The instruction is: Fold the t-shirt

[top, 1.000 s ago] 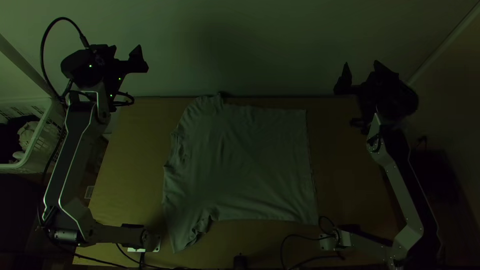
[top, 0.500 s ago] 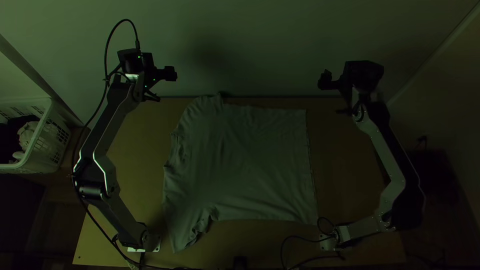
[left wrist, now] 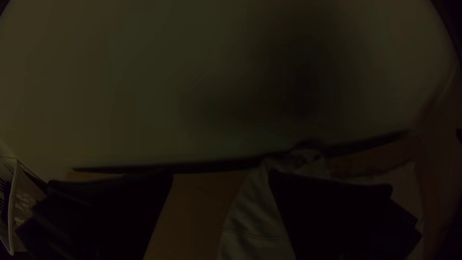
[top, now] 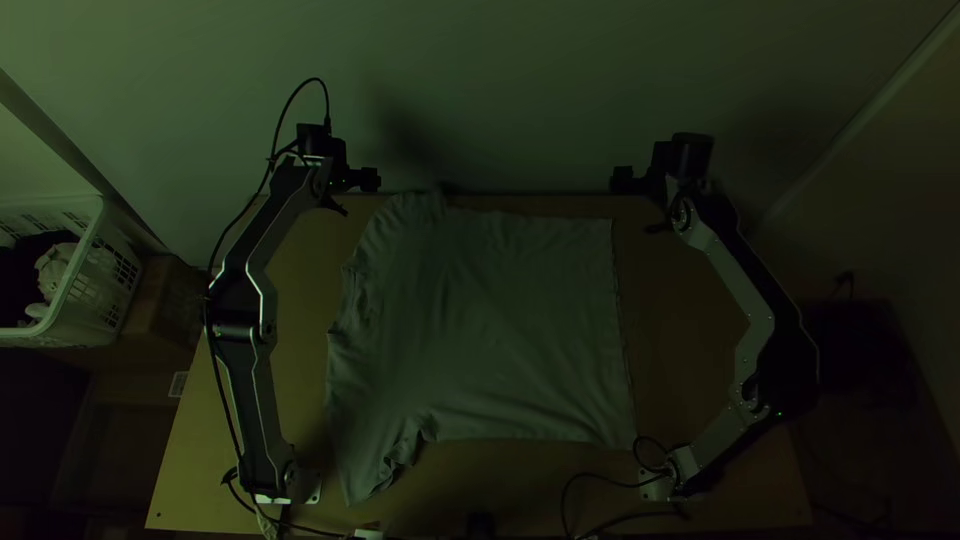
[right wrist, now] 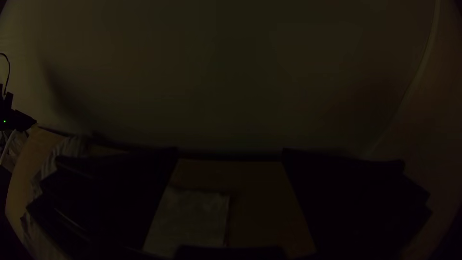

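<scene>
At the table's far left, my left gripper point(top: 370, 180) is held just beyond the upper left of the t-shirt point(top: 490, 325). My right gripper point(top: 622, 180) is above the far edge, past the shirt's upper right corner. The grey t-shirt lies spread, sleeves and collar towards the left, hem at the right, with its near sleeve rumpled. In the left wrist view, the left gripper point(left wrist: 221, 180) stands open, part of the shirt point(left wrist: 255, 226) showing between its fingers. The right wrist view has the right gripper point(right wrist: 231, 156) open, with the shirt's corner point(right wrist: 192, 219) between and beyond its fingers.
A white basket point(top: 85, 285) holding cloth items stands left of the table point(top: 710, 340). A pale wall point(top: 500, 90) rises behind the far edge. Black cables point(top: 590, 480) run along the near edge.
Both arms have drawn inward, the left gripper moving right and the right one moving left, both coming a little nearer the table's far edge. The t-shirt has not moved.
</scene>
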{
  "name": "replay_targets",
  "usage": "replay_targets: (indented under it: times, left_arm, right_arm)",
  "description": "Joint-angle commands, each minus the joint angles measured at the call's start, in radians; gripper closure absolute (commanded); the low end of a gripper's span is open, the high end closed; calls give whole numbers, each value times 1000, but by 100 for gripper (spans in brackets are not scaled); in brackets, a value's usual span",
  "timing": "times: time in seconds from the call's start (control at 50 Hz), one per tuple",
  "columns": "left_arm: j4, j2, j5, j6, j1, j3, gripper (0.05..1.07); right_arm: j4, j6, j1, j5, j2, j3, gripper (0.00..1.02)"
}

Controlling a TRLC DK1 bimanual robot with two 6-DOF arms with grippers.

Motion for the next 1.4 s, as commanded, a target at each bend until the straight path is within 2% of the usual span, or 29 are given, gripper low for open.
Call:
replay_targets:
  times: [0.0, 0.36, 0.68, 1.04, 1.06, 1.1, 1.2, 1.22, 1.38]
  left_arm:
    - [-30, 77, 15, 3, -2, 73, 19]
    - [-74, 218, 18, 9, -2, 121, 20]
    - [-90, 252, 18, 8, -22, 121, 20]
    - [-107, 309, -58, 49, -54, 131, 20]
    - [-105, 312, -58, 49, -54, 133, 23]
    - [-105, 315, -56, 57, -53, 135, 39]
    - [-96, 313, -56, 62, -48, 136, 98]
    - [-94, 310, -54, 60, -47, 136, 105]
    - [-97, 272, -54, 48, -41, 136, 105]
  right_arm:
    - [-2, 43, 11, -6, 27, -20, 4]
    - [4, 103, -6, -6, 88, -70, 4]
    - [4, 121, -14, -6, 107, -104, 4]
    - [4, 146, -18, -6, 108, -130, 4]
    - [6, 146, -20, -6, 111, -129, 4]
    - [6, 150, -21, -6, 117, -125, 4]
    - [4, 153, -21, -6, 142, -116, 4]
    - [4, 153, -21, -6, 148, -113, 4]
    - [-3, 163, -17, -6, 214, -72, 4]
